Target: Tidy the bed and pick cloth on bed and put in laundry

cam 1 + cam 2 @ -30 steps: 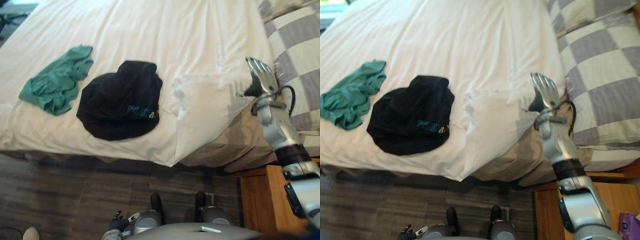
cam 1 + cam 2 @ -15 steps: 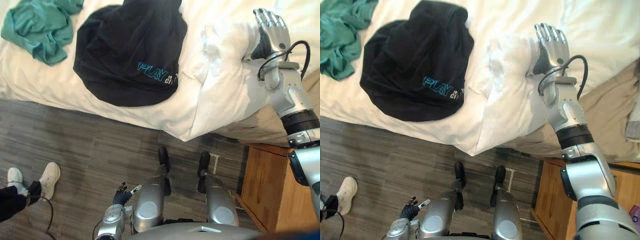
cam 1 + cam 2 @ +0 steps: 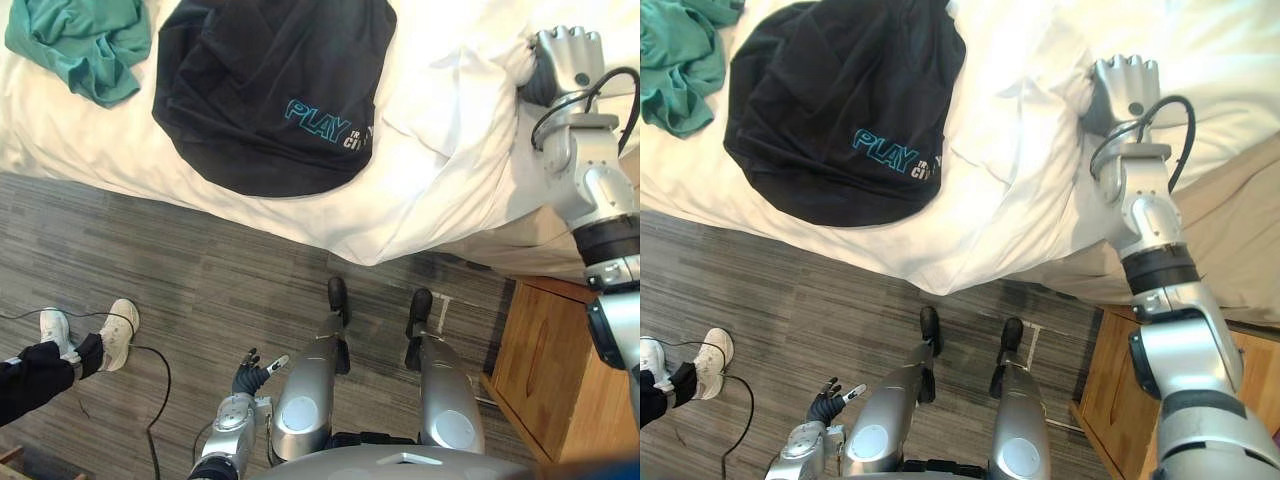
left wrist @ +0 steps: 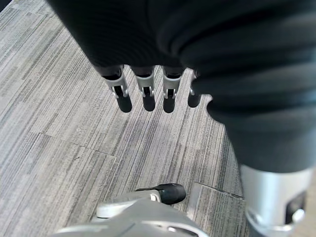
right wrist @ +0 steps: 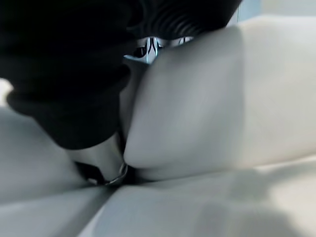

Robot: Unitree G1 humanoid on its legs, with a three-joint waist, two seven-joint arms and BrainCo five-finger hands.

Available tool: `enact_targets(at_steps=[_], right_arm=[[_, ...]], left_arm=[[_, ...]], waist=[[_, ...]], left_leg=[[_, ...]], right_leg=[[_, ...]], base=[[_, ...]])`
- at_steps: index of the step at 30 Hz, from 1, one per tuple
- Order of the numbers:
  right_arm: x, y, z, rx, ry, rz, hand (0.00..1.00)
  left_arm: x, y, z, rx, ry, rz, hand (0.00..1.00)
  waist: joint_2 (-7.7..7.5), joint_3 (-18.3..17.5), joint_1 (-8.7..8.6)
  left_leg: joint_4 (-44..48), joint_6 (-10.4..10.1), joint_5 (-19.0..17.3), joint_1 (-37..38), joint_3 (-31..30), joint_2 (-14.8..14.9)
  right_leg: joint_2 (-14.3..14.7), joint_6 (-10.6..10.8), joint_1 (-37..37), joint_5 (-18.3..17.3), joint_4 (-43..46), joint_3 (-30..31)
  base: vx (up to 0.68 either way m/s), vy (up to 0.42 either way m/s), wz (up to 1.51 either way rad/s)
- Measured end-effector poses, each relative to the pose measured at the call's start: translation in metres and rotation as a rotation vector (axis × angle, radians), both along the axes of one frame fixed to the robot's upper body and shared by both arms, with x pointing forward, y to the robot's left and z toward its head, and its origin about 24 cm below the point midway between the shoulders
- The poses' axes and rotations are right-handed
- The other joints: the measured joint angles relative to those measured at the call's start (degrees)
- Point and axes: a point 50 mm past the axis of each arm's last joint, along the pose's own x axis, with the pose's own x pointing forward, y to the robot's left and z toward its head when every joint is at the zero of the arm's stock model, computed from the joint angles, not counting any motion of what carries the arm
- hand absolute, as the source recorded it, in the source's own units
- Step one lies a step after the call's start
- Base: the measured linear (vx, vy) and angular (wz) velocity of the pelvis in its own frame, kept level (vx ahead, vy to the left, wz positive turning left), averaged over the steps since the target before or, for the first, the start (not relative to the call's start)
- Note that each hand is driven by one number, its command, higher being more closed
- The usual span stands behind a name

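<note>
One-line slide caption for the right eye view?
Right hand grips the bunched white duvet; black shirt and green cloth lie to its left; left hand hangs open.

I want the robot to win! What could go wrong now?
1. The right hand has its fingers curled on the bunched corner of the white duvet. A pull may drag the black T-shirt, which lies on it near the edge, onto the floor.
2. The right arm is close to the wooden nightstand and might bump it.
</note>
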Motion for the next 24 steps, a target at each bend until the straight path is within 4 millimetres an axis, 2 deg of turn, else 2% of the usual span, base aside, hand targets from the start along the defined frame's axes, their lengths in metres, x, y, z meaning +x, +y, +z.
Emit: enact_targets(at_steps=[5,7,9,11,13,14,19,21,24], right_arm=[[-0.016,0.006,-0.036,0.038,0.045,0.054,1.00],[-0.023,0.005,-0.051,0.043,0.077,0.070,1.00],[-0.033,-0.002,-0.071,0.062,0.129,0.062,1.00],[-0.042,-0.006,-0.088,0.073,0.180,0.060,1.00],[-0.048,-0.010,-0.096,0.089,0.202,0.065,1.00],[-0.053,-0.011,-0.104,0.096,0.224,0.067,0.00],[-0.062,-0.024,-0.121,0.141,0.276,0.040,0.00],[-0.063,-0.026,-0.124,0.150,0.286,0.034,0.00],[-0.067,-0.031,-0.130,0.157,0.303,0.017,0.00]], left_arm=[[-0.003,0.000,-0.002,0.026,0.034,-0.041,0.00],[-0.006,0.000,-0.004,0.040,0.059,-0.061,0.00],[-0.009,0.000,-0.006,0.051,0.079,-0.079,0.00],[-0.017,0.000,-0.009,0.059,0.106,-0.090,0.00],[-0.022,0.001,-0.011,0.067,0.130,-0.098,0.00],[-0.027,0.002,-0.013,0.071,0.146,-0.099,0.00],[-0.032,0.004,-0.015,0.071,0.165,-0.093,0.00],[-0.037,0.005,-0.017,0.070,0.183,-0.087,0.00],[-0.043,0.005,-0.019,0.063,0.204,-0.077,0.00]], waist=[[-0.12,-0.8,-1.02],[-0.24,-2.5,-2.26],[-0.62,-3.5,-2.57],[-1.06,-6.7,-2.73],[-1.55,-8.0,-3.02],[-1.85,-9.5,-3.49],[-2.33,-10.7,-4.05],[-2.32,-10.7,-5.21],[-2.27,-11.3,-5.15]], left_leg=[[-2.8,0.2,0.5,5.6,1.7,-0.2],[-3.5,0.3,1.0,6.0,1.9,-0.3],[-3.5,0.1,0.9,8.1,3.0,-0.3],[-3.5,-0.3,0.6,8.7,3.5,-0.3],[-3.5,-0.7,0.3,10.5,4.6,-0.2],[-3.5,-1.0,0.1,10.7,5.1,-0.1],[-3.5,-1.2,-0.2,11.7,8.1,0.2],[-3.5,-1.3,-0.2,12.4,9.7,0.3],[-3.6,-1.4,-0.8,13.7,11.4,0.4]], right_leg=[[0.3,0.2,3.4,-0.1,-0.7,2.3],[0.3,0.4,3.6,-0.1,-1.0,2.5],[0.3,0.6,5.6,0.0,-1.2,2.8],[0.4,0.7,5.8,0.0,-1.5,3.7],[0.7,1.0,7.3,0.2,-2.3,4.9],[1.0,1.4,7.3,0.7,-3.1,5.9],[1.8,2.0,8.0,2.8,-6.1,8.9],[2.1,2.0,8.8,4.0,-7.6,10.2],[2.5,2.2,9.5,4.7,-8.6,12.0]], base=[[0.00,0.015,-0.23],[0.02,0.009,-0.06],[0.04,0.005,-0.13],[0.03,0.001,-0.26],[0.02,0.001,-0.34],[-0.02,0.010,-0.26],[-0.04,0.010,-0.37],[-0.03,0.002,-0.29],[-0.01,-0.003,-0.36]])
